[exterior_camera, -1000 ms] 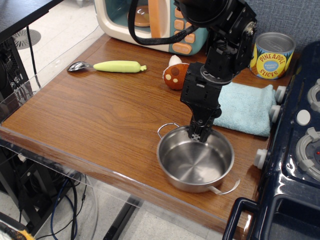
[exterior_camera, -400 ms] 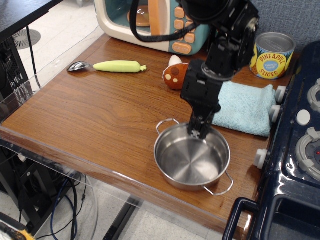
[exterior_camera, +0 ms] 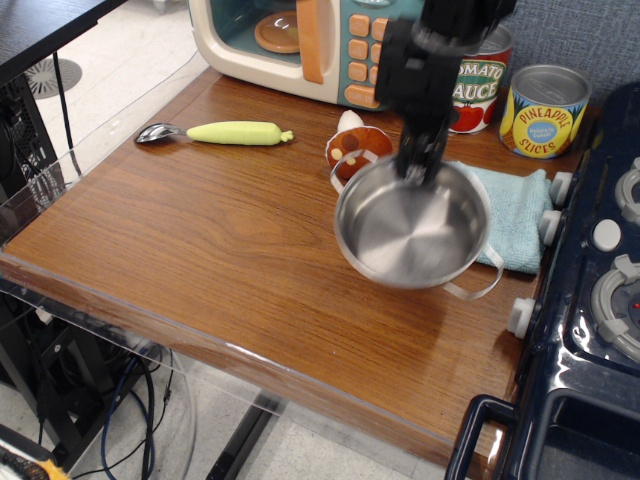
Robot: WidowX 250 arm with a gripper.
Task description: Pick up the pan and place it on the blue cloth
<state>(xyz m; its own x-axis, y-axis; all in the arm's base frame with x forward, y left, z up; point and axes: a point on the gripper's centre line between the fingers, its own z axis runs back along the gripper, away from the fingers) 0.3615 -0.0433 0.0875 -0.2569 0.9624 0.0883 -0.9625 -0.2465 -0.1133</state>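
Note:
The pan (exterior_camera: pixel 410 235), a shiny steel pot with two wire loop handles, hangs tilted in the air above the wooden table. My gripper (exterior_camera: pixel 413 168) is shut on the pan's far rim and holds it up. The blue cloth (exterior_camera: pixel 520 215) lies on the table at the right, partly hidden behind the pan's right side. The pan sits just left of and partly over the cloth's left edge.
A toy mushroom (exterior_camera: pixel 352 146) lies just behind the pan. A tomato sauce can (exterior_camera: pixel 476 80) and a pineapple can (exterior_camera: pixel 543 110) stand at the back right. A toy microwave (exterior_camera: pixel 300 45) is at the back. A green-handled spoon (exterior_camera: pixel 215 132) lies far left. A toy stove (exterior_camera: pixel 600 290) borders the right.
The gripper has lifted the pan off the table and carried it up and back toward the cloth. The pan now hangs tilted in the air.

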